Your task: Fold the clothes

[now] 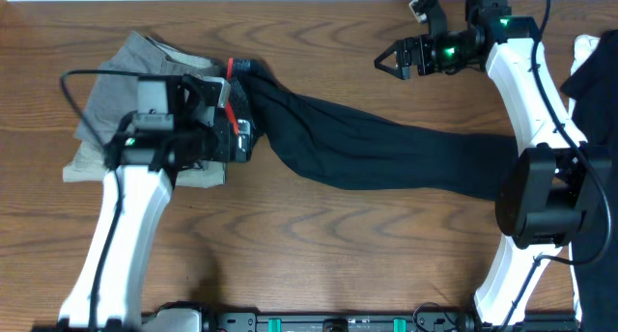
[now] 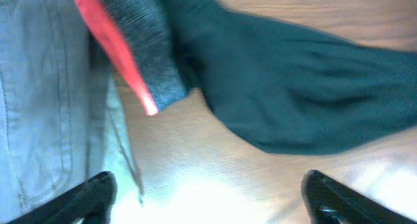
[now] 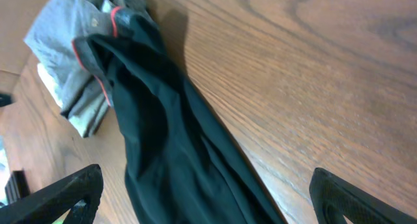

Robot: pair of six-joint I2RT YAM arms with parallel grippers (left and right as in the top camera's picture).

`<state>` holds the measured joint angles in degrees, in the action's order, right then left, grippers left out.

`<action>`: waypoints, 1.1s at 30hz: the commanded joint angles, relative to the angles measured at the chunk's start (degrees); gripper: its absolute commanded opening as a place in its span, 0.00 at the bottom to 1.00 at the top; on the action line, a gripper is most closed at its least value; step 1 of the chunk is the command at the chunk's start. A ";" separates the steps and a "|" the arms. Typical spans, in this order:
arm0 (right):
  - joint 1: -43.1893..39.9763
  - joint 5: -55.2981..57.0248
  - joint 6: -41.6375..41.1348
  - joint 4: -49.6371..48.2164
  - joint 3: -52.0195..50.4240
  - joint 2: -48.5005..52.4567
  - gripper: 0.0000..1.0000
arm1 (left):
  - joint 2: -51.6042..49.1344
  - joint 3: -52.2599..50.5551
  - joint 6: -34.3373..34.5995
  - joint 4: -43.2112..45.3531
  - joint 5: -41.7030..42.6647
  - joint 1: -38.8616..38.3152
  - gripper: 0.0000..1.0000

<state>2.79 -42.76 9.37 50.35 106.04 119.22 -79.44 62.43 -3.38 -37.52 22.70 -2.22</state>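
The dark trousers lie stretched across the table from the waistband at the left to the leg ends at the right. The mottled grey waistband with its coral-red edge shows in the left wrist view, and the trousers also show in the right wrist view. My left gripper is open and empty, raised above the table beside the waistband; its fingers frame bare wood. My right gripper is open and empty, raised above the table at the far right; its fingers frame the trouser leg below.
Grey button-front shorts lie folded at the left under the waistband end, also in the left wrist view. Dark cloth hangs at the right edge.
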 commanded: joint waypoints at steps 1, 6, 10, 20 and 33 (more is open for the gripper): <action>-0.15 1.84 2.27 1.09 0.28 0.04 0.99 | -7.15 -1.14 8.07 4.57 -4.15 -0.13 0.67; 0.72 1.84 2.25 1.62 0.28 0.04 0.99 | -18.27 -1.14 12.15 11.04 -4.09 -0.13 0.54; 0.92 1.86 2.29 2.67 0.28 0.04 0.99 | -23.58 -1.14 12.31 12.83 -4.20 -0.11 0.55; 0.92 1.86 3.15 2.64 0.28 0.04 0.99 | -24.30 -1.14 10.47 19.28 -4.37 -0.13 0.76; 0.92 1.84 3.10 2.64 0.28 0.04 0.99 | -30.82 -1.14 8.13 22.21 -3.72 -1.86 0.62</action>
<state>3.31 -40.58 11.29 52.90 106.02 119.26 -107.83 61.49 6.20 -15.59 18.87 -3.14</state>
